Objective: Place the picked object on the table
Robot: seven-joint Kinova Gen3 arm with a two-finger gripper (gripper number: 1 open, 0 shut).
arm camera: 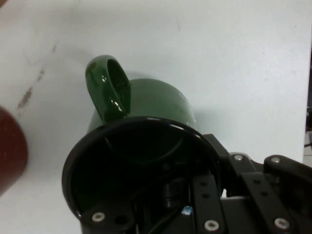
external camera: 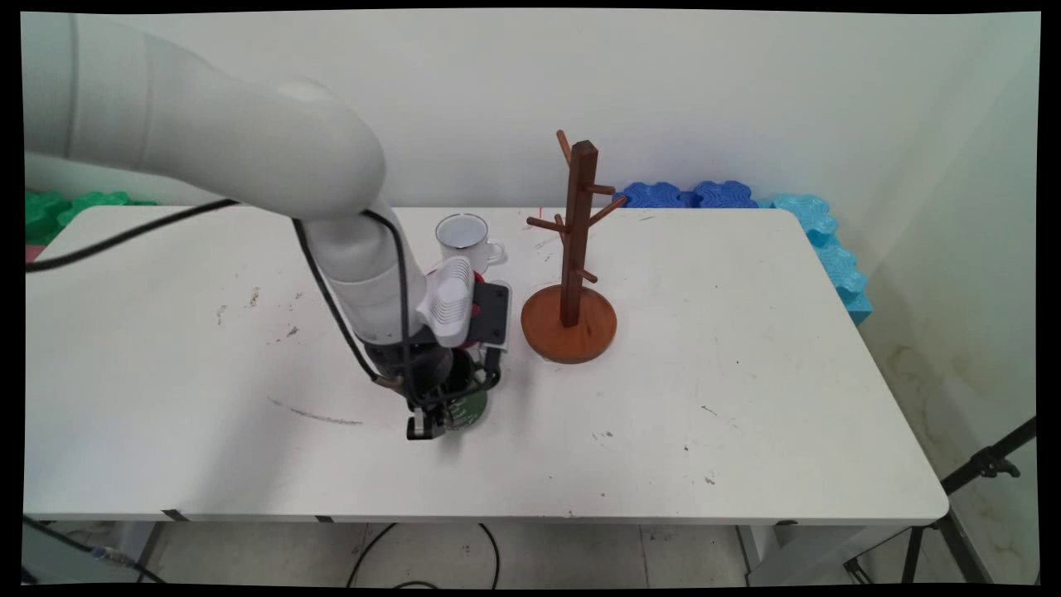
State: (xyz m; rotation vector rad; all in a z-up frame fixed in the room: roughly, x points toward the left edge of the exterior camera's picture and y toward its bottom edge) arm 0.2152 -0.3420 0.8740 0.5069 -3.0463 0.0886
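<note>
I am looking at the pincer (external camera: 437, 414), lowered onto the green mug (arm camera: 141, 131) near the surface's (external camera: 746, 398) front; one finger seems to be reaching inside the black rim, but I cannot tell whether it is clamping. The mug looks like enamelled metal: light, rigid, glossy, likely slippery, best pinched at rim or handle. Farther back are standing the wooden mug tree (external camera: 574, 257) and a white mug (external camera: 464, 236).

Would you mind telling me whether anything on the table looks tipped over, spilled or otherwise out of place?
The green mug under the gripper stands upright, its handle and dark opening facing the hand camera. The white mug and wooden mug tree stand upright. Nothing is spilled; the table only shows scuff marks.
</note>
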